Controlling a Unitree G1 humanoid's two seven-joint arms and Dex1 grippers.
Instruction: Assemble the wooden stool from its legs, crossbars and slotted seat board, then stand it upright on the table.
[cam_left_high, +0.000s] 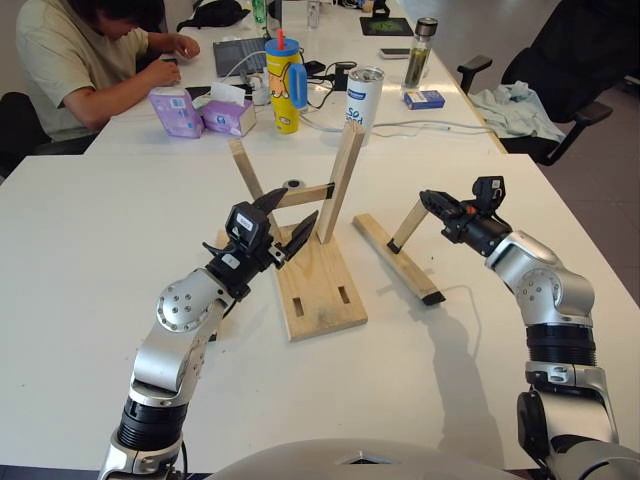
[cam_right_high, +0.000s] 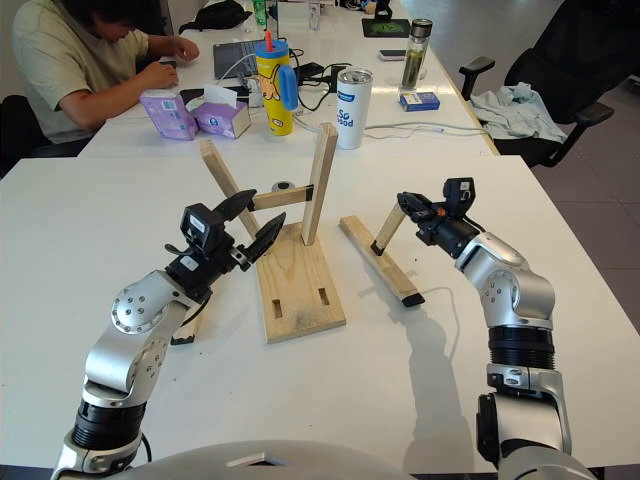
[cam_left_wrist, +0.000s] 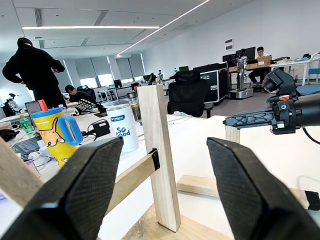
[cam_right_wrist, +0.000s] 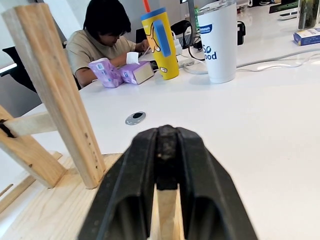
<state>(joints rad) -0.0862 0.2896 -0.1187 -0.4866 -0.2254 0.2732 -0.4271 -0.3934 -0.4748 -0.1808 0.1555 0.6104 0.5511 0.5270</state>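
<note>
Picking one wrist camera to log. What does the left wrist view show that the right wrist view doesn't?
Left wrist, not right wrist: the left tool, open. Right wrist, not left wrist: the table grommet and a small blue box. Both: the right tool shut on the loose leg's crossbar, the upright leg with its crossbar, the yellow cup, the white tumbler.

**An open-plan office**

White counters (cam_left_high: 80, 250) stand in rows. On the far one lie a laptop (cam_left_high: 240, 55), cables (cam_left_high: 420, 127), cups (cam_left_high: 364, 95) and tissue boxes (cam_left_high: 228, 115). Black office chairs (cam_left_wrist: 187, 92) and long ceiling lights (cam_left_wrist: 90, 27) show in the large room behind.
</note>
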